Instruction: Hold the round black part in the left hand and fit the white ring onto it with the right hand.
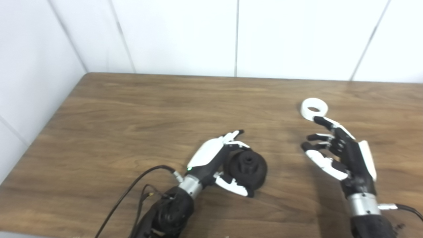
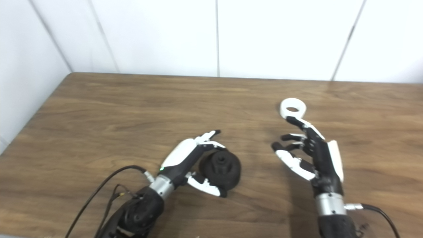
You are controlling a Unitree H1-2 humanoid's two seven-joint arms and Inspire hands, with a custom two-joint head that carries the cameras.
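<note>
White ring (image 1: 314, 108) lay flat on the table (image 1: 132, 115), just beyond the right hand (image 1: 340, 152), whose fingers were spread and empty. Left hand (image 1: 214, 158) cupped the round black part (image 1: 248, 168), grip looked loose. Ring looked rigid, light, slick: pinch across the rim.

black round part (image 1: 247, 168), white ring (image 1: 314, 108), black-and-white robot hands, brown wood-grain table (image 1: 138, 112), white panelled wall (image 1: 178, 33)

The left hand (image 1: 214, 162) lies low at the end of a forearm that enters from the lower left, fingers and thumb curled into a cupping pose. The right hand (image 1: 340, 152) is raised on its upright forearm, palm facing left, fingers spread apart and loosely bent, holding nothing
</note>
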